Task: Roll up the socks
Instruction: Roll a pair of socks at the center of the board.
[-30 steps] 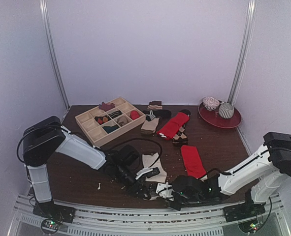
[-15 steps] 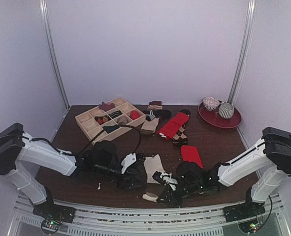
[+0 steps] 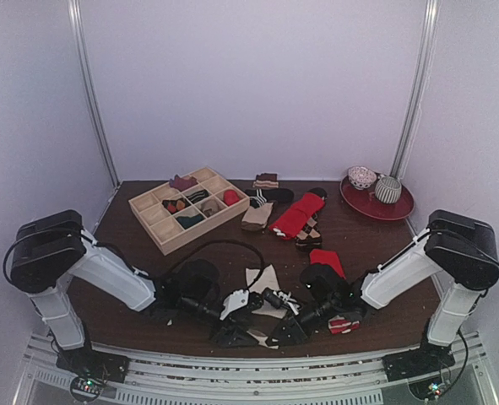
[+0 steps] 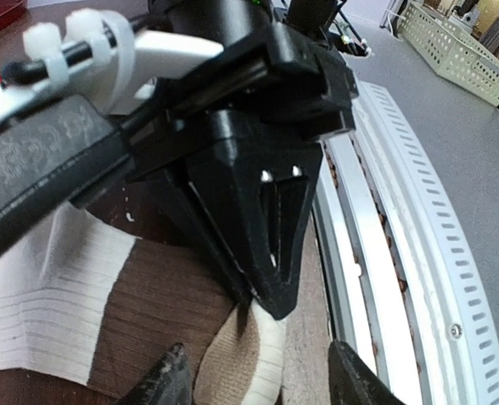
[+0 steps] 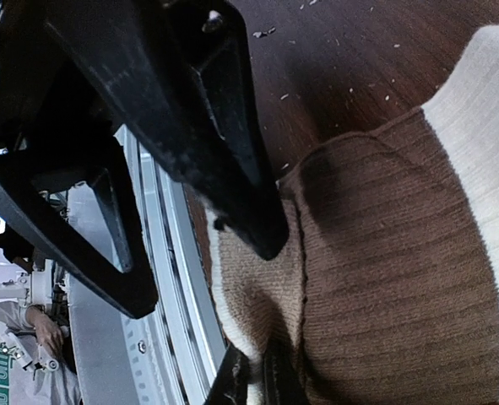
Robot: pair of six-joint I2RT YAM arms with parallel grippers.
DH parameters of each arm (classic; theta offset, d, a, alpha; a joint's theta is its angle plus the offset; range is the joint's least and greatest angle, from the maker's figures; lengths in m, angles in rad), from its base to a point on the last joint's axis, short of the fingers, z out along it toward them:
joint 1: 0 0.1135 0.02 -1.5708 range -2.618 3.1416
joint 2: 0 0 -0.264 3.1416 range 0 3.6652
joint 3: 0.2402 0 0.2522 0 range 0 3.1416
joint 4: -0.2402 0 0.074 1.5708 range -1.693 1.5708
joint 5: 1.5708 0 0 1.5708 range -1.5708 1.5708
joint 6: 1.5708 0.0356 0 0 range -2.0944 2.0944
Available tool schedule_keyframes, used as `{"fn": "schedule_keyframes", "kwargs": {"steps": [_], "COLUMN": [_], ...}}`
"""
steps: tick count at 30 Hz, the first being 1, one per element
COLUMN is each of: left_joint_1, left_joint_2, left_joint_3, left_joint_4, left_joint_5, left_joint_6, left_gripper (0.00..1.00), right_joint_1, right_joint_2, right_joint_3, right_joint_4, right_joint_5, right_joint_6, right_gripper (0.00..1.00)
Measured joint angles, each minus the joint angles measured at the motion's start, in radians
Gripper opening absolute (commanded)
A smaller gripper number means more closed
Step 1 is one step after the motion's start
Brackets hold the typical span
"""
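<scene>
The cream sock lies flat near the table's front edge, with its brown band and tan end toward the rail. My left gripper is open, and its fingertips straddle the tan end. My right gripper faces it and is shut on the edge of the tan end. It also shows in the left wrist view as the black wedge. The red sock with its white-striped end lies to the right, under my right arm.
A wooden compartment box stands at the back left. A pile of other socks lies at back centre. A red plate with two bowls is at the back right. The metal rail runs along the front edge.
Both grippers have come together at the cream sock's near end. The right gripper has closed on the tan end, and the red sock's striped end now shows beside the right arm.
</scene>
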Motion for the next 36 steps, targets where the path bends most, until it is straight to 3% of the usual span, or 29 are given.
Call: {"fn": "schedule_keyframes", "kwargs": {"steps": [8, 11, 15, 21, 24, 29, 32, 36], "left_joint_1": [0.0, 0.0, 0.002, 0.003, 0.009, 0.033, 0.061, 0.09], "left_joint_2": [0.043, 0.047, 0.063, 0.087, 0.116, 0.158, 0.167, 0.163], "left_joint_3": [0.001, 0.004, 0.013, 0.032, 0.064, 0.11, 0.105, 0.093], "left_joint_4": [-0.06, -0.06, -0.053, -0.047, -0.057, -0.096, -0.098, -0.121], "left_joint_5": [-0.005, -0.008, -0.018, 0.007, 0.034, 0.108, 0.169, 0.222], "left_joint_6": [0.027, 0.035, 0.038, -0.009, -0.074, -0.229, -0.336, -0.428], "left_gripper": [0.52, 0.34, 0.01, 0.0, 0.0, 0.0, 0.0, 0.0], "right_joint_1": [-0.018, -0.022, -0.024, -0.025, -0.023, -0.009, 0.074, 0.182], "right_joint_2": [0.016, 0.021, 0.024, 0.011, -0.058, -0.372, -0.57, -0.627], "right_joint_3": [0.01, 0.014, 0.016, 0.018, -0.003, -0.142, -0.198, -0.214], "right_joint_4": [-0.01, -0.012, -0.016, -0.037, -0.079, -0.122, -0.1, -0.062], "right_joint_5": [-0.042, -0.055, -0.061, -0.056, 0.013, 0.265, 0.438, 0.581], "right_joint_6": [-0.006, -0.013, -0.021, -0.025, -0.042, -0.138, -0.288, -0.454], "right_gripper": [0.02, 0.03, 0.04, 0.12, 0.24, 0.35, 0.38, 0.4]}}
